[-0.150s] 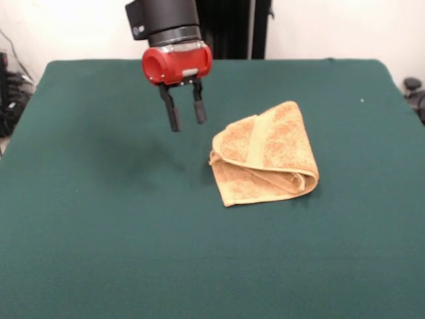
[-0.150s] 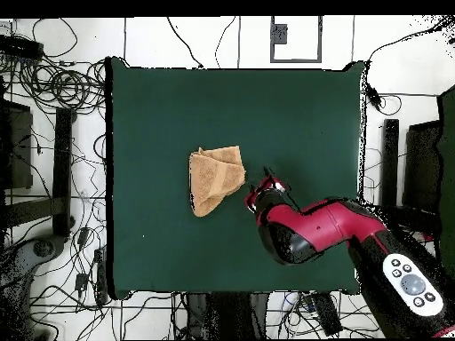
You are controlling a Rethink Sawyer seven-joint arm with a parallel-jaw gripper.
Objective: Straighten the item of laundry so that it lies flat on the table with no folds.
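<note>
Your gripper [image 1: 185, 114] hangs above the table [image 1: 99, 232], fingers apart, holding nothing, just beside the towel [image 1: 265, 154] but not touching it. The towel sits near the table's middle, folded over itself into a rough wedge with a rolled fold along one edge. Expect it soft, light and limp, so it likely drags and drapes. Pinch a top-layer corner or loose edge, not the thick fold.
</note>
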